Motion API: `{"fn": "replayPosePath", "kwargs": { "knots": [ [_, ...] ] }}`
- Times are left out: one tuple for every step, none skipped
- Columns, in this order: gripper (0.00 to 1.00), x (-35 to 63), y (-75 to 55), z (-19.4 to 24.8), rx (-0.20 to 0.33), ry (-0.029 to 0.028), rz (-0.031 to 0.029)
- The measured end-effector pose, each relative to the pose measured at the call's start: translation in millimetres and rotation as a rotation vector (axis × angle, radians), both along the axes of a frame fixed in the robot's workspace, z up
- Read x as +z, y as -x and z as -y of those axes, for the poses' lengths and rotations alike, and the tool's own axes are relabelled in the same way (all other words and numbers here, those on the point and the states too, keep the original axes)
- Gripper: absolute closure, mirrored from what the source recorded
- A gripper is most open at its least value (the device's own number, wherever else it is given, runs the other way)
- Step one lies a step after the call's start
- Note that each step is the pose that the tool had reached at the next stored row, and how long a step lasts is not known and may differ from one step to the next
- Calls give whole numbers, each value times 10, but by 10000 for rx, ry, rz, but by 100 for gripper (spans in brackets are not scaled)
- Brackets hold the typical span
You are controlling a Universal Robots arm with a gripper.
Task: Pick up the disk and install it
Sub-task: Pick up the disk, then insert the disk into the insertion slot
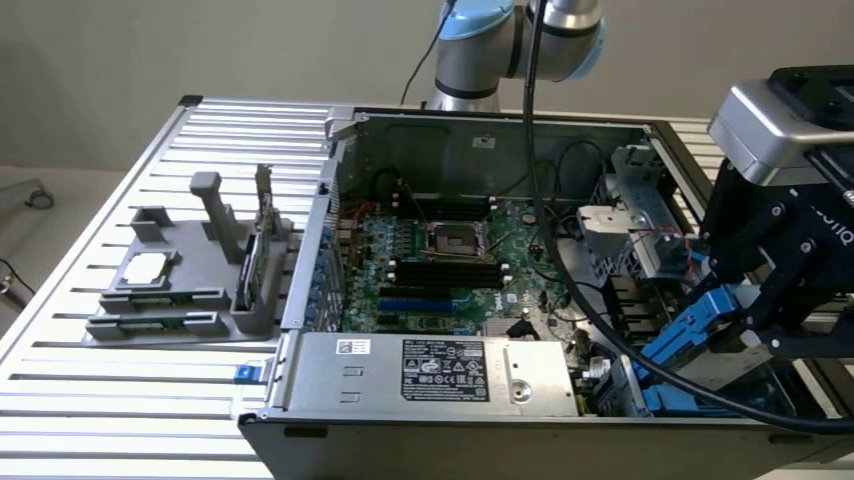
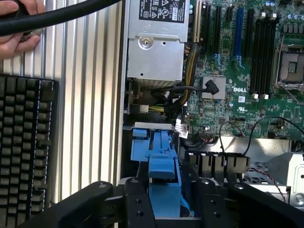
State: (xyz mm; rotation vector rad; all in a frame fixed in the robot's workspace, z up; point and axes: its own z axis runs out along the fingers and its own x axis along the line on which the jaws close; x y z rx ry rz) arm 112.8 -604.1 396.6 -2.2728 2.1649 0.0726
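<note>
1. Disk [image 1: 697, 335], a flat silver-grey metal hard drive edged by bright blue plastic rails, sits tilted in the black robot gripper [image 1: 745, 335] over the near corner of the open grey computer case [image 1: 400, 420], at the exterior view's right. The fingers are closing on the disk [image 2: 164, 166], one on each side of its blue rail end.
2. Because the drive is tilted, a rail could catch on the metal edge of the case and jam. Whether its lower end has entered a bay cannot be told.
3. The hold appears set to rest on smooth blue plastic, so a sideways knock could make the drive slip or twist in the gripper [image 2: 166, 209].
4. Loose black and yellow wires [image 2: 183, 92] lie just beside the drive's path. They could be pinched under it or dragged out of their sockets on the green motherboard [image 2: 247, 57].
5. A thick black cable [image 1: 554, 250] hangs from the arm across the case. It could snag on the boxed grey power supply [image 1: 427, 372] or other fittings.
6. A person's hand [image 2: 16, 26] rests on the ribbed table [image 2: 85, 95] near a black keyboard [image 2: 23, 142], which puts it close to any sudden swing.
</note>
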Motion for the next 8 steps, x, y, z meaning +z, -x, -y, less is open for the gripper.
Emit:
{"fn": "replayPosePath", "kwargs": {
  "knots": [
    [62, 0, 0, 0, 0, 0, -1],
    [67, 0, -1, 0, 0, 0, -3],
    [67, 0, -2, 0, 0, 2, -6],
    [67, 0, -2, 0, 1, 4, -8],
    [67, 0, -3, 0, 0, 5, -10],
    [67, 0, -4, 0, 1, 5, -12],
    [67, 2, -5, 0, 1, 4, -14],
    [67, 3, -6, 0, 1, 2, -14]
  ]
}}
